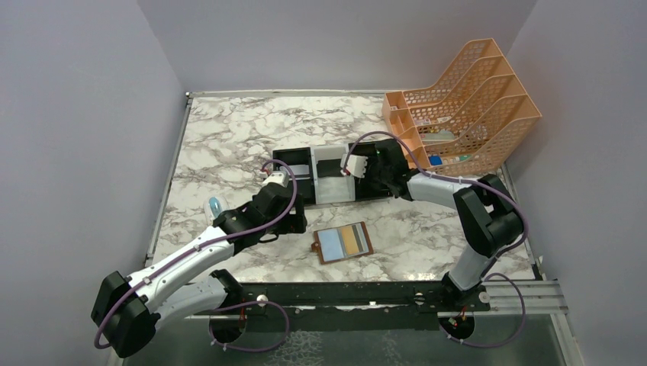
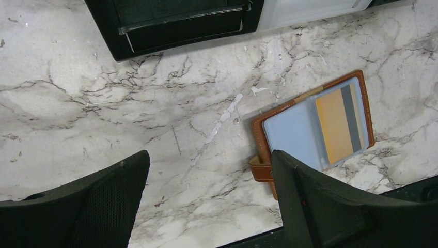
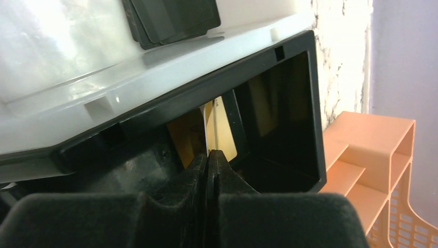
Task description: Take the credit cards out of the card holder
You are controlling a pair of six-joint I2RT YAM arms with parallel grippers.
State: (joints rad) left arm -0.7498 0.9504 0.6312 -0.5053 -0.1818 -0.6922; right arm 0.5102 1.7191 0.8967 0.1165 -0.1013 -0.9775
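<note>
On the marble table (image 1: 229, 137), toward the near side and about in the middle, card holder (image 1: 343, 242) lying open flat, snap tab pointing left. In its right pale blue pocket a gold-tan card (image 2: 333, 129) with a dark grey strip (image 2: 351, 114) along its right side; not possible to tell if one card or two. Left gripper (image 2: 209, 165) hanging above bare marble just left of the card holder, jaws spread wide and grasping nothing, its right finger (image 2: 330, 206) covering the near left corner of the holder in the wrist view. Farther back, black-and-white tray (image 3: 248, 66). Right gripper (image 3: 209, 155) at the right black compartment of the tray, jaws clenched on a thin card (image 3: 222, 129) standing upright, gold-tan on its face. In the white middle compartment a dark flat thing (image 3: 170, 20), card or block not possible to tell. Orange file rack (image 1: 473, 99) at the far right corner
</note>
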